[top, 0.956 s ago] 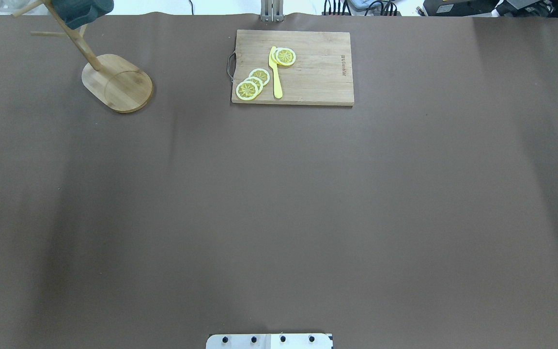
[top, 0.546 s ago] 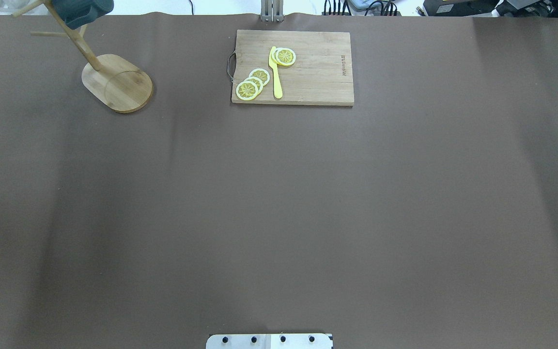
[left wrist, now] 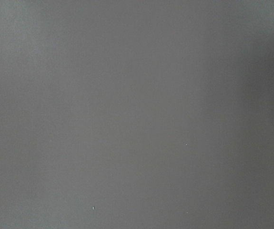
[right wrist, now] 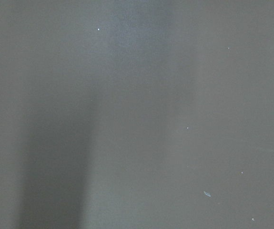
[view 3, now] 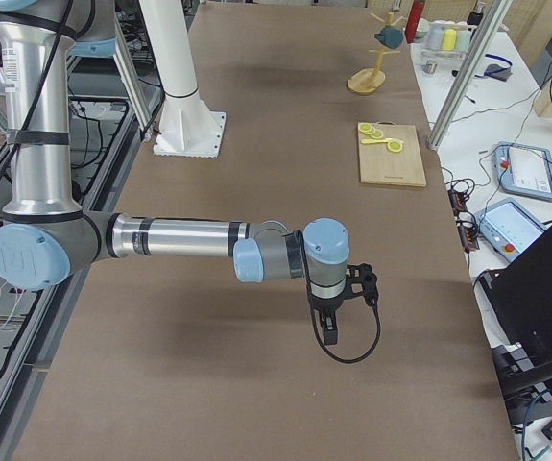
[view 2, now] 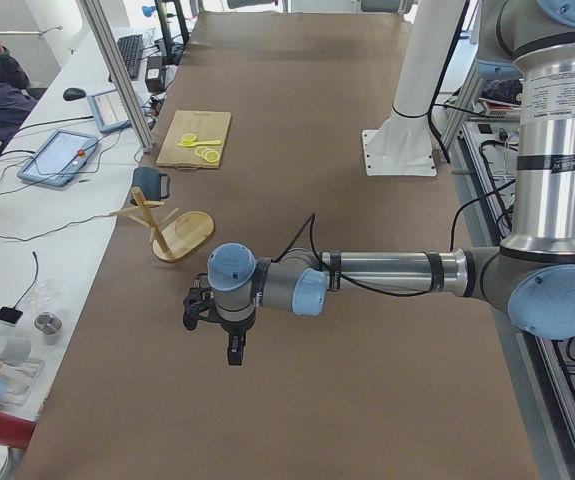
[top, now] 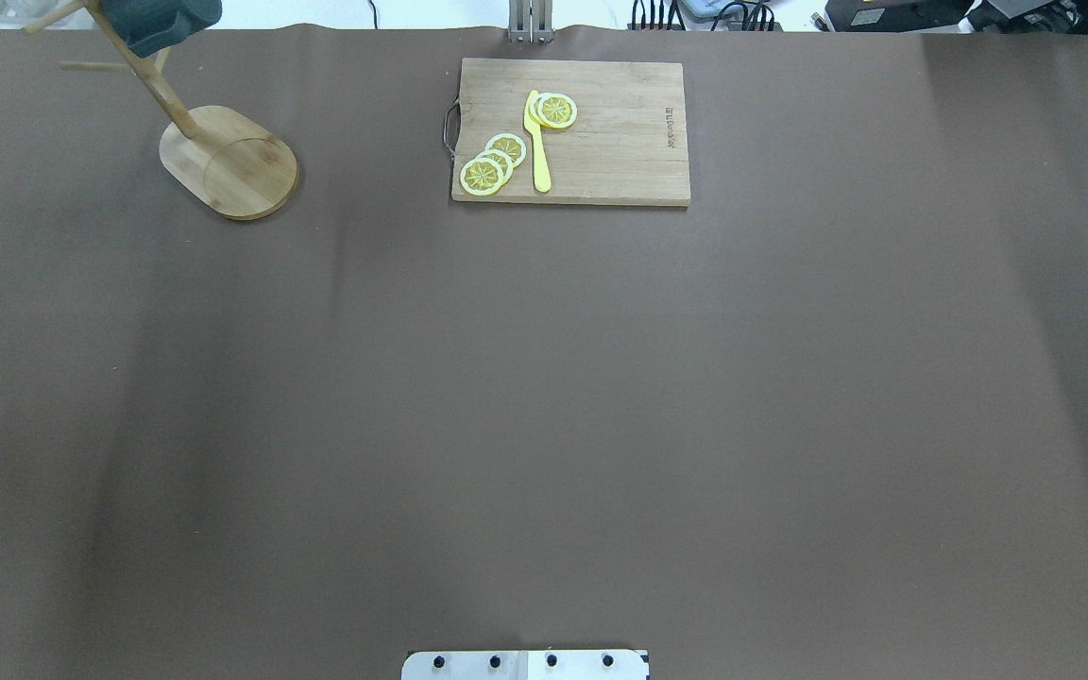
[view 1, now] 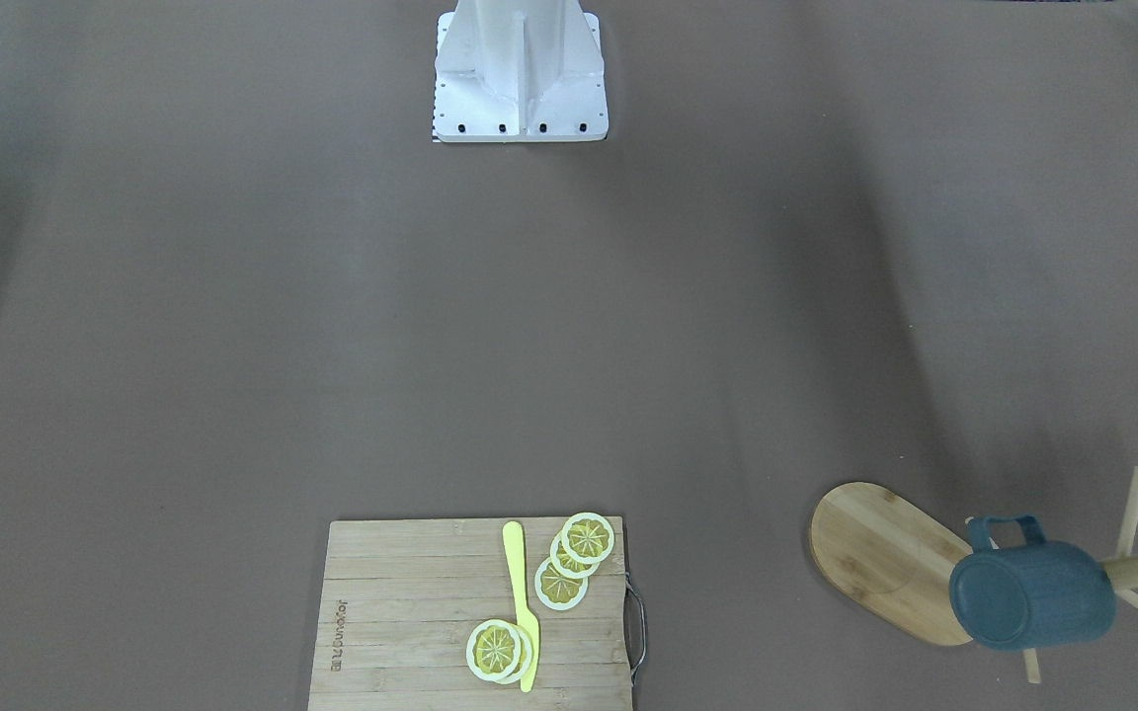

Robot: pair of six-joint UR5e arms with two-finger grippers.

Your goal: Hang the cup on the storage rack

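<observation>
The dark slate-blue cup (view 1: pixel 1028 592) hangs by its handle on a peg of the bamboo storage rack (view 1: pixel 875 553) and is off the table. Both show at the far left of the overhead view, cup (top: pixel 161 19) above the rack's base (top: pixel 232 165). In the exterior left view the cup (view 2: pixel 150 183) is on the rack (view 2: pixel 182 235), and my left gripper (view 2: pixel 235 352) hovers over bare table well short of it. My right gripper (view 3: pixel 328 331) shows only in the exterior right view, far from the rack (view 3: pixel 364 82). I cannot tell whether either gripper is open or shut.
A wooden cutting board (top: pixel 601 132) with lemon slices (top: pixel 492 161) and a yellow knife (top: pixel 537 142) lies at the far middle of the table. The robot's white base (view 1: pixel 520 69) stands at the near edge. Both wrist views show only brown table cover.
</observation>
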